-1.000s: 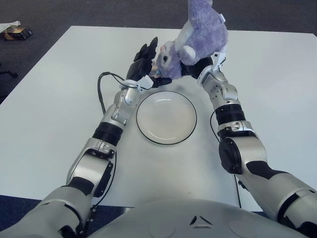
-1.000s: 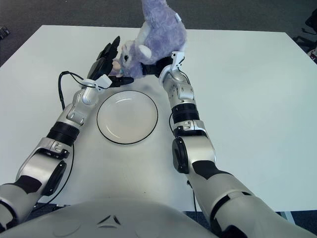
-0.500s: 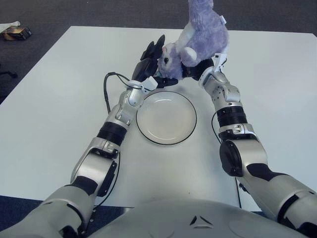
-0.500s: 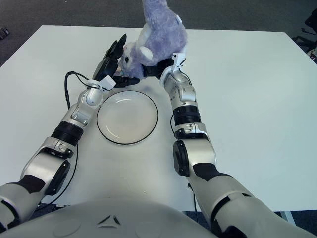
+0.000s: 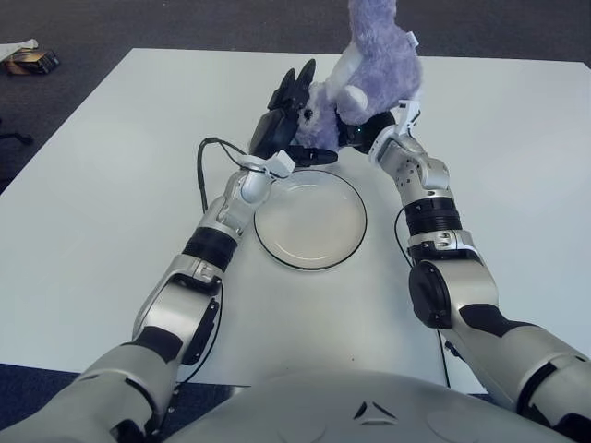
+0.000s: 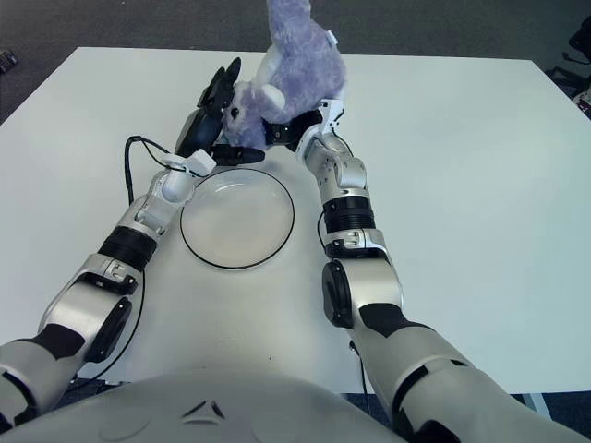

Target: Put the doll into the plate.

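From the left eye view, my left hand [image 5: 284,115] had crept forward and to the right over the last second, its black fingers [image 5: 297,85] now pressed against the face of the fluffy lilac plush doll [image 5: 367,69], where a second earlier they stood a little short of it. My right hand [image 5: 365,134] was mostly hidden under the toy; it seemed clenched on the doll's underside, carrying it, and it had barely shifted. The doll hung head-down and tilted to the left, above the far rim of the round white plate with a dark edge [image 5: 310,220], not over its middle and not yet in it. The plate had not moved on the white table [image 5: 111,185]. A black cable [image 5: 203,171] looped beside my left forearm.

From the right eye view, the same closing-in read clearly: the left fingers were spread against the doll's head, steadying rather than gripping as far as I could tell, while the right hand showed only a dark patch beneath the body. The plate's bowl was bare. I judged that with both hands now on the toy, it had yet to be brought back toward me and lowered before letting go; released here, it might tip onto the table beyond the rim.
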